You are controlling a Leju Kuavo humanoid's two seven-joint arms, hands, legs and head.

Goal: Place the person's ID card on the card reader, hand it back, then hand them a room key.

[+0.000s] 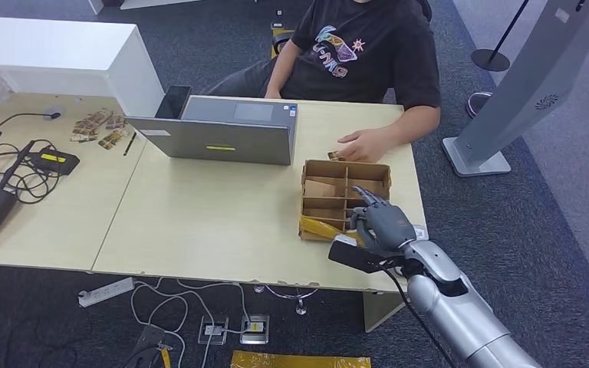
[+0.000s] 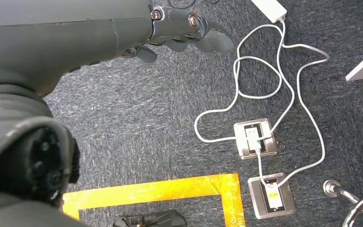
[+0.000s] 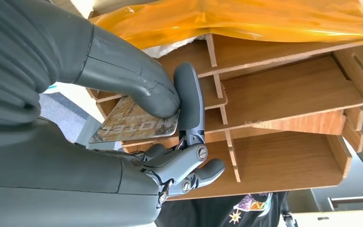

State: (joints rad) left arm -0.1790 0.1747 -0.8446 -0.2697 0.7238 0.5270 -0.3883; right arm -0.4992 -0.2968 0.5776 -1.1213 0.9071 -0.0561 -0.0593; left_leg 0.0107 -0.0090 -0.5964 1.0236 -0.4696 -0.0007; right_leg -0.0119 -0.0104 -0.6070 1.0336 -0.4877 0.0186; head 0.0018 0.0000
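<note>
The room key card (image 3: 134, 126), pinched in the right hand (image 3: 170, 118), reads "HOTEL", shown upside down.

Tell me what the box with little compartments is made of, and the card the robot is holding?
The divided box looks like thin brown wood or stiff board: flat matte panels slotted together, with darker cut edges. Which one, the look leaves open. The card, pinched by the right hand, seems to be printed plastic or coated card: thin, flat, slightly shiny, with a brownish pattern and "HOTEL" lettering.
</note>
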